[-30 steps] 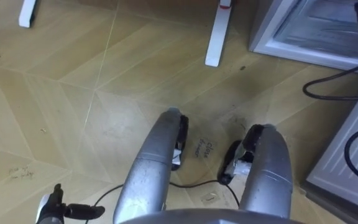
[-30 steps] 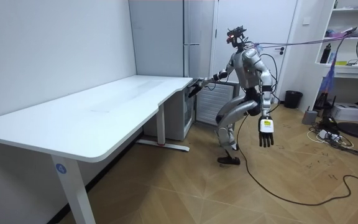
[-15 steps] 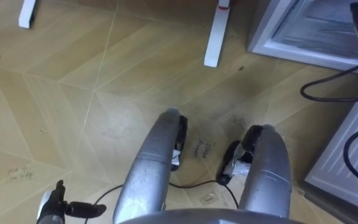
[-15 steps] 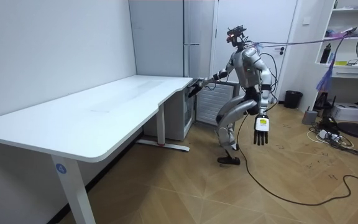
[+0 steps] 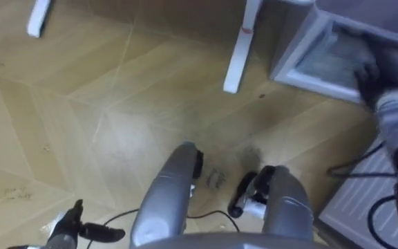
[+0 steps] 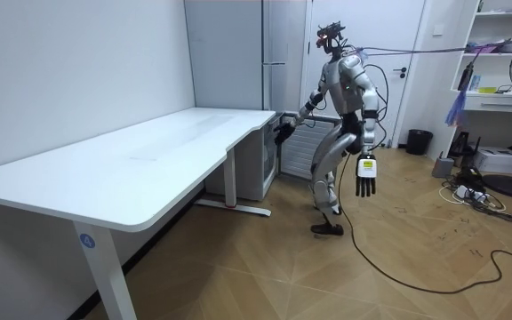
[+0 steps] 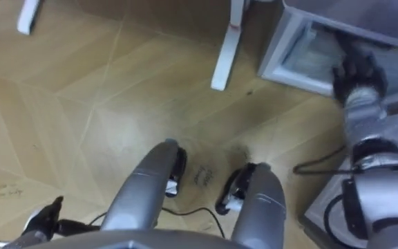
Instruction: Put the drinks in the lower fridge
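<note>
Tan herringbone floor (image 5: 81,104), white desk (image 6: 149,151)

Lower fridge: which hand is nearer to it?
Right. The right hand is at the open front of the lower fridge; the left hand hangs low at the robot's side, well away from it.

**Student:** What finish do the limbs carry?

**Tutor:** Rounded silver-grey shells on the thighs, torso and arms, black at the joints. The head unit, at 12 o'clock in the room view, is dark.

**Student:** And the hands?

**Tutor:** Both are dark. The left hand (image 6: 365,175) bears a white tag with a yellow patch on its back. The right hand (image 7: 356,75), at 2 o'clock in the eye views, joins a silver wrist. Black cables loop beside that arm.
</note>
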Robot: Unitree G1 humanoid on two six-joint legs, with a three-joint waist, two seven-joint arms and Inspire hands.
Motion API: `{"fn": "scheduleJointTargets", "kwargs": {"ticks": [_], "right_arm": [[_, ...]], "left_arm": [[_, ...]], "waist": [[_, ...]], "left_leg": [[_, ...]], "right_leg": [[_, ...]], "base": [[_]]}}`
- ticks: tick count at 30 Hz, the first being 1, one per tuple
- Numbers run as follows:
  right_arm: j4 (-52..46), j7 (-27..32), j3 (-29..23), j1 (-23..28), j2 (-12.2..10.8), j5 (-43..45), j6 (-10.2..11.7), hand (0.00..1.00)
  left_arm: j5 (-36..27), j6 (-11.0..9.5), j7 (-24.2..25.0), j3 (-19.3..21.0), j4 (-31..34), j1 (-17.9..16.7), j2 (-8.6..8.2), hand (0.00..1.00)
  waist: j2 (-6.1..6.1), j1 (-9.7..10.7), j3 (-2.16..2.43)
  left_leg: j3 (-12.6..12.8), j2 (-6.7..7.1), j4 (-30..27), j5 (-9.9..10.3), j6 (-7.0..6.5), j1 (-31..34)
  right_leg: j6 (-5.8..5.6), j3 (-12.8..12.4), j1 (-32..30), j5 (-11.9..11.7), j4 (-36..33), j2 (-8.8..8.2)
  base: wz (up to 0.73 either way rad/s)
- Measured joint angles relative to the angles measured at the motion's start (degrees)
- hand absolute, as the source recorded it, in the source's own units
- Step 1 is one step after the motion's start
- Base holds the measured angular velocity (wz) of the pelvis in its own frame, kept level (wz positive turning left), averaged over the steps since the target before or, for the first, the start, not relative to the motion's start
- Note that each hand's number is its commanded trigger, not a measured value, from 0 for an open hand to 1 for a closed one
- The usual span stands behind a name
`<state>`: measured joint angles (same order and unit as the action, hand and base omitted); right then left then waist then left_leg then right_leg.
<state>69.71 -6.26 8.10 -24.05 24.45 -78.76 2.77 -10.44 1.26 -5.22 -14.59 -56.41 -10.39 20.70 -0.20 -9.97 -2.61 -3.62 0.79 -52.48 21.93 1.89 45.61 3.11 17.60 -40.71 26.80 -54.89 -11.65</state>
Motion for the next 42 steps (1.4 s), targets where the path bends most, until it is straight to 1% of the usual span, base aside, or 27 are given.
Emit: {"fn": "scheduleJointTargets", "kwargs": {"ticks": [2,4,6,7,8,9,11,12,13,14,15,17,18,19,20,22,23,24,26,28,30,31,32,34,35,37,42], "right_arm": [[3.92,-3.27,0.94,1.91,-0.09,3.71,-0.77,0.0],[6.65,-4.8,1.44,2.8,-0.39,7.46,-1.52,0.0],[8.47,-5.85,1.89,4.74,-1.22,10.64,-1.83,0.0],[8.65,-6.15,1.93,6.57,-1.66,13.39,-2.4,0.0],[9.32,-6.72,1.95,8.07,-2.27,16.69,-2.92,0.0],[9.57,-6.97,1.98,8.95,-2.68,18.47,-3.03,0.0],[11.09,-7.7,2.22,12.95,-4.78,22.77,-3.38,0.0],[11.38,-7.79,2.27,13.92,-5.37,23.68,-3.64,0.0],[11.93,-7.79,2.34,15.59,-6.55,25.72,-4.16,0.0],[12.11,-7.93,2.43,17.35,-7.41,29.0,-4.26,0.0],[12.11,-8.12,2.46,18.31,-7.73,30.28,-4.41,0.0],[11.51,-8.18,2.5,21.44,-8.9,31.44,-5.4,0.0],[11.39,-8.17,2.5,22.2,-9.23,31.45,-5.45,0.0],[11.41,-7.89,2.49,23.8,-9.88,31.57,-5.45,0.0],[11.27,-7.5,2.39,24.88,-10.33,32.2,-5.4,0.0],[10.85,-7.01,1.85,26.01,-10.89,33.79,-5.43,0.0],[10.7,-6.97,1.92,26.75,-11.08,34.46,-5.54,0.0],[10.7,-6.98,1.91,26.95,-11.11,34.81,-5.66,0.0],[10.69,-6.57,2.0,27.54,-11.2,36.37,-6.13,0.0],[10.63,-6.07,1.95,27.55,-11.23,36.64,-6.15,0.0],[10.31,-5.13,1.61,27.55,-11.56,38.17,-6.07,0.0],[10.29,-4.64,0.7,27.56,-11.94,38.69,-6.04,0.0],[10.27,-4.35,-0.01,27.63,-12.23,39.11,-6.06,0.0],[10.23,-4.26,-1.17,27.74,-12.56,40.38,-6.08,0.0],[10.21,-4.24,-1.96,27.78,-12.65,40.93,-6.11,0.0],[10.14,-4.19,-2.69,28.05,-12.75,41.34,-6.17,0.0],[10.01,-3.81,-5.7,28.89,-13.41,41.82,-6.62,0.0]], "left_arm": [[-0.01,-0.06,0.6,0.27,-0.63,1.25,-0.03,0.0],[-0.02,-0.05,0.94,0.41,-1.26,1.92,-0.19,0.0],[-0.05,-0.04,1.12,1.16,-1.8,2.08,-0.4,0.0],[0.06,-0.03,1.35,1.24,-2.19,2.06,-0.47,0.0],[0.29,0.01,1.65,1.75,-2.95,2.05,-0.94,0.0],[0.75,0.05,1.82,2.27,-3.5,2.02,-1.36,0.0],[1.91,0.05,1.9,3.38,-6.09,2.09,-3.29,0.0],[2.44,0.04,1.9,3.5,-6.67,2.07,-3.74,0.0],[3.78,0.05,1.92,4.06,-7.56,2.05,-4.44,0.0],[4.72,0.16,1.91,4.95,-7.9,2.01,-5.08,0.0],[5.13,0.18,1.89,5.47,-7.97,1.93,-5.38,0.0],[6.03,0.17,1.56,5.63,-7.92,1.3,-5.9,0.0],[6.51,0.17,1.42,5.63,-7.9,1.05,-5.98,0.0],[7.33,0.41,1.02,5.65,-7.96,0.6,-6.12,0.0],[8.1,1.01,0.7,6.0,-7.9,0.31,-6.47,0.0],[8.99,1.26,0.46,8.0,-7.7,-0.25,-7.26,0.0],[9.47,1.36,0.38,8.1,-7.74,-0.46,-7.47,0.0],[10.21,1.44,0.38,8.08,-7.74,-0.47,-7.54,0.0],[13.17,2.6,0.36,8.1,-7.73,-0.11,-8.06,0.0],[14.48,2.86,0.36,8.1,-7.8,-0.04,-8.58,0.0],[15.83,3.09,0.37,8.14,-7.65,-0.03,-8.76,0.0],[16.74,3.5,0.39,8.26,-7.55,-0.03,-8.77,0.0],[17.62,3.88,0.43,8.87,-7.51,-0.1,-8.91,0.0],[18.76,4.58,0.44,10.1,-7.5,-0.33,-9.28,0.0],[19.43,4.85,0.47,10.28,-7.51,-0.62,-9.42,0.0],[20.3,5.54,0.66,10.74,-7.45,-0.67,-9.54,0.0],[22.49,6.4,0.86,15.69,-7.27,-0.22,-10.49,0.0]], "waist": [[-0.03,0.24,0.02],[-0.08,0.46,0.05],[-0.17,0.88,0.12],[-0.21,1.17,0.16],[-0.33,1.76,0.23],[-0.45,1.86,0.32],[-0.77,2.74,0.83],[-0.76,2.77,1.12],[-0.6,3.05,1.45],[-0.66,3.62,1.53],[-0.63,3.68,1.55],[-0.05,4.2,1.63],[0.21,4.29,1.77],[0.51,4.7,2.06],[0.6,5.2,2.23],[0.65,5.75,2.27],[0.71,6.57,2.29],[0.83,6.81,2.27],[0.94,7.48,2.33],[0.97,7.72,2.31],[0.94,8.34,2.3],[1.01,8.5,2.27],[1.12,8.83,2.3],[1.11,9.56,2.13],[1.0,9.59,2.1],[1.0,9.77,2.13],[1.14,9.89,2.13]], "left_leg": [[0.52,0.05,3.14,-0.69,-0.38,-2.75],[0.56,0.04,5.19,-0.97,-0.46,-4.76],[0.39,-0.03,7.23,-1.16,-0.52,-7.31],[0.34,-0.09,8.47,-1.19,-0.56,-9.12],[0.39,-0.17,9.78,-1.22,-0.61,-11.24],[0.38,-0.2,10.48,-1.24,-0.64,-12.35],[0.34,-0.29,14.73,-1.77,-0.89,-17.6],[0.37,-0.3,16.02,-2.1,-0.91,-18.97],[0.51,-0.3,18.61,-2.7,-0.99,-21.41],[0.51,-0.37,20.58,-3.19,-1.04,-23.54],[0.56,-0.33,21.64,-3.49,-1.09,-24.69],[1.19,-0.02,26.66,-5.03,-1.36,-29.98],[1.49,-0.02,27.85,-5.32,-1.41,-31.27],[1.93,-0.11,29.91,-5.8,-1.38,-33.4],[1.95,-0.35,31.29,-6.08,-1.29,-35.2],[2.17,-0.77,32.84,-6.16,-1.25,-37.4],[2.24,-0.98,33.34,-6.16,-1.25,-38.48],[2.26,-1.0,33.48,-6.16,-1.25,-38.93],[2.69,-1.12,34.19,-6.16,-1.25,-40.52],[3.19,-1.21,34.82,-6.16,-1.26,-41.43],[3.42,-1.27,35.17,-6.21,-1.34,-41.84],[3.59,-1.33,35.42,-6.22,-1.36,-42.27],[3.84,-1.39,35.55,-6.23,-1.37,-42.66],[4.11,-1.4,36.05,-6.28,-1.46,-43.88],[4.85,-1.46,36.38,-6.28,-1.47,-44.81],[5.21,-1.53,36.86,-6.29,-1.48,-45.69],[6.75,-1.91,37.18,-6.32,-1.52,-46.88]], "right_leg": [[-0.88,-0.12,2.62,-0.57,3.0,0.34],[-1.22,-0.07,4.65,-1.08,5.34,0.72],[-1.58,0.36,7.4,-1.52,7.78,1.1],[-1.84,0.6,9.46,-1.73,9.41,1.36],[-2.18,0.68,11.68,-1.97,11.1,1.72],[-2.38,0.86,12.95,-2.15,12.08,1.87],[-3.22,1.4,18.47,-3.34,17.16,2.82],[-3.38,1.5,19.89,-3.79,18.61,3.01],[-3.61,1.49,22.16,-4.75,21.35,3.41],[-3.86,1.57,24.39,-5.61,23.56,3.87],[-3.97,1.67,25.52,-6.03,24.55,3.94],[-4.46,1.66,29.93,-7.37,28.6,4.03],[-4.54,1.52,30.94,-7.65,29.64,4.14],[-4.67,1.25,32.87,-8.28,31.9,4.55],[-4.76,1.21,34.87,-9.23,34.24,5.25],[-4.81,1.22,37.75,-10.41,37.35,6.11],[-4.88,1.32,39.29,-11.02,38.89,6.56],[-4.93,1.3,39.9,-11.22,39.58,6.68],[-5.09,0.62,41.3,-11.99,41.42,7.13],[-5.16,-0.3,41.91,-12.47,42.37,7.36],[-5.17,-0.91,41.92,-12.69,42.42,7.45],[-5.16,-1.75,42.01,-12.83,42.5,7.57],[-5.19,-2.03,42.3,-12.94,42.66,7.62],[-5.27,-2.41,43.53,-13.27,43.44,7.76],[-5.3,-3.25,43.92,-13.29,43.46,7.77],[-5.33,-3.54,44.41,-13.41,43.47,7.81],[-5.23,-5.04,44.64,-13.8,43.34,8.1]], "base": [[0.07],[0.0],[0.02],[0.0],[0.0],[0.03],[0.02],[-0.04],[-0.06],[-0.06],[0.0],[-0.05],[-0.15],[-0.18],[-0.15],[-0.09],[-0.04],[-0.05],[-0.14],[-0.21],[-0.17],[-0.18],[-0.17],[-0.13],[-0.22],[-0.19],[-0.16]]}}
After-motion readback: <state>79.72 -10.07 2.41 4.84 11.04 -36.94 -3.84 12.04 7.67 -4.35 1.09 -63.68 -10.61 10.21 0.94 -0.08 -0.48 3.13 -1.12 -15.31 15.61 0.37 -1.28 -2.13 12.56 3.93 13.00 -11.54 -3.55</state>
